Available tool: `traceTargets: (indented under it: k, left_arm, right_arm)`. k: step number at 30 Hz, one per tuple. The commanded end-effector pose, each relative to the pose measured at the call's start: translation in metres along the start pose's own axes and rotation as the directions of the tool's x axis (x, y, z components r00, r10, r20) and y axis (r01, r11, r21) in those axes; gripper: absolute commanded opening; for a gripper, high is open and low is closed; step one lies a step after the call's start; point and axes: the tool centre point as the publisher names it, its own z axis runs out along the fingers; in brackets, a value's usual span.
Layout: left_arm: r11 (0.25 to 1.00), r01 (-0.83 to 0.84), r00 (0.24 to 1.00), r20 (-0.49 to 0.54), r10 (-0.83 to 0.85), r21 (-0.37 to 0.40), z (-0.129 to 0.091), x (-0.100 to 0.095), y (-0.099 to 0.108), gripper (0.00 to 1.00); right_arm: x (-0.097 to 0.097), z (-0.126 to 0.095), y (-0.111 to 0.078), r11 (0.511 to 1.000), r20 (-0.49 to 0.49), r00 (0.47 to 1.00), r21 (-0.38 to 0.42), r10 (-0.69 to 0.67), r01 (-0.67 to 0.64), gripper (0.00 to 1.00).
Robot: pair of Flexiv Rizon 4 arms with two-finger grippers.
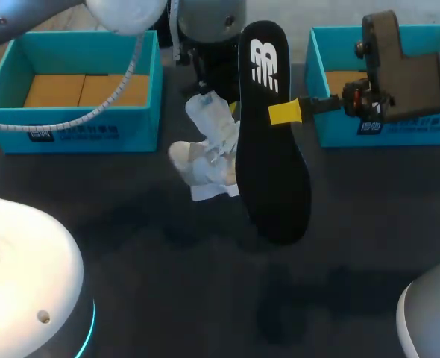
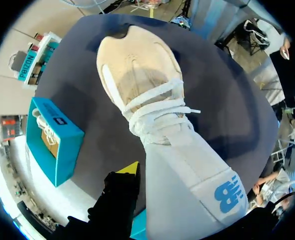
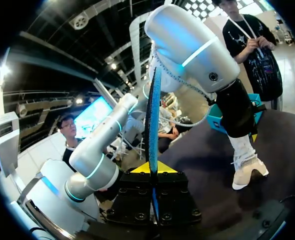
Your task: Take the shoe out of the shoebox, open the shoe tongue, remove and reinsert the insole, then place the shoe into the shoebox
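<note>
Black insole [image 1: 272,149] hangs clamped in right pincer [image 3: 154,167] between two teal shoeboxes [image 1: 78,134] [image 1: 414,130]; left pincer [image 2: 132,169] seemingly grips the shoe [image 2: 152,100].

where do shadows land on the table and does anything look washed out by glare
Head view: a soft shadow darkens the table under the insole; the white robot arm shell is brightest, the black insole shows no glare. Left wrist view: the shoe throws shadows on both sides. Right wrist view: a shadow pools under the shoe's toe.

I look down on a dark grey matte worktop [image 1: 138,253] with an even, dull surface. Soft shadows [image 1: 280,306] lie across its near part.
</note>
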Motion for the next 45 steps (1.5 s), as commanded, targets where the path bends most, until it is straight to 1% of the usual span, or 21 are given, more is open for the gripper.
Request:
traceTargets:
  k: [1,5,45]
  left_arm:
    - [0.999,0.037,0.999,0.026,-0.037,-0.005,-0.0037,0.0114,0.0041,1.0]
    - [0.996,0.083,0.995,0.047,-0.083,-0.014,-0.0094,0.0132,0.0056,1.0]
    - [0.996,0.083,0.995,0.047,-0.083,-0.014,-0.0094,0.0132,0.0056,1.0]
  right_arm:
    - [-0.0019,0.0038,0.003,1.0,-0.001,1.0,0.005,0.001,-0.001,0.0]
    - [-0.0019,0.0038,0.003,1.0,-0.001,1.0,0.005,0.001,-0.001,0.0]
    - [-0.0019,0.0038,0.003,1.0,-0.001,1.0,0.005,0.001,-0.001,0.0]
